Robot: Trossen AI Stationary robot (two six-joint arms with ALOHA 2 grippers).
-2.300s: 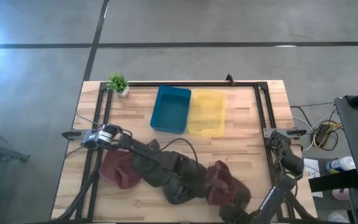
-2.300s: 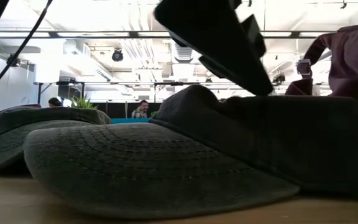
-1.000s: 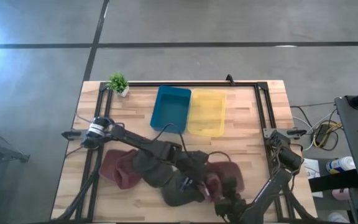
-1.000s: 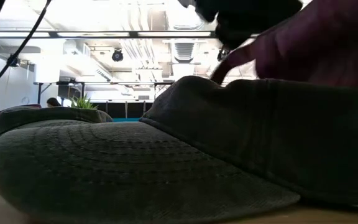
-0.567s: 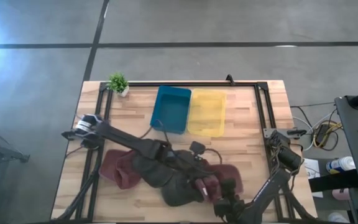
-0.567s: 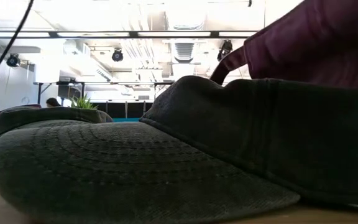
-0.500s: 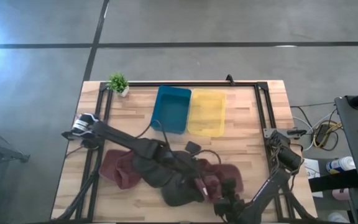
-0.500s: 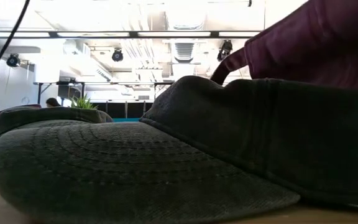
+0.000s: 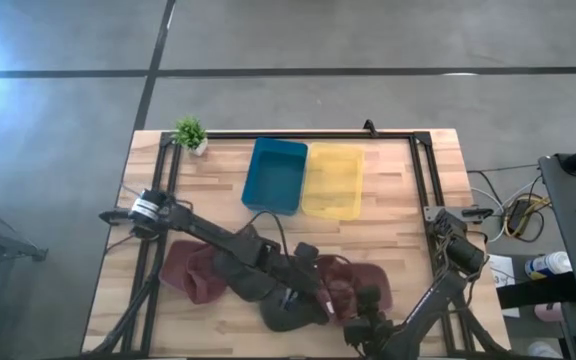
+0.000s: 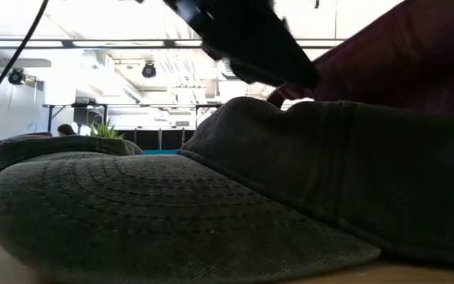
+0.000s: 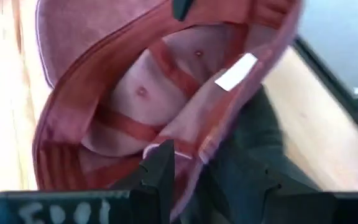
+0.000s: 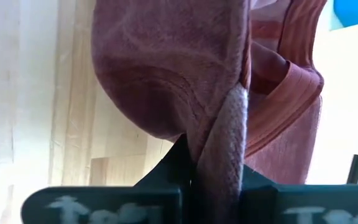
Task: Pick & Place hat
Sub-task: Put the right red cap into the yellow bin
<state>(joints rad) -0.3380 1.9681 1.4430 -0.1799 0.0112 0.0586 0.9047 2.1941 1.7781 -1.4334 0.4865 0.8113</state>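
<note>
A maroon hat [image 9: 355, 278] is at the table's near edge, right of centre, its hollow inside facing my left wrist camera [image 11: 135, 93]. My right gripper [image 9: 364, 318] is shut on it from the near side. My left gripper [image 11: 194, 180] reaches in from the left and stands open, one finger [image 11: 161, 173] inside the hat's rim [image 11: 188, 152] and the other outside. In the low view the maroon hat [image 10: 400, 63] shows above a dark grey hat [image 10: 235, 205] that lies on the table with its brim toward the camera. My right gripper pinches a folded strip of the maroon hat's cloth [image 12: 227, 134] between its two fingers, right beside the stitched brim [image 12: 160, 74]. Several layers lie in the pinch. The rest of the hat stretches away beyond the fingertips; whether its far part rests on anything I cannot tell.
Left of the dark grey hat [image 9: 286, 310] lie another dark hat [image 9: 233, 272] and another maroon one [image 9: 186, 270]. A blue bin [image 9: 275, 176] and a yellow bin [image 9: 333, 180] stand side by side at the far middle, a small plant [image 9: 190, 133] at the far left corner.
My left arm has risen out of the low view and come back down over the dark grey hat, its gripper staying at the maroon hat. The maroon hat has hardly moved, and my right gripper has taken hold of it.
</note>
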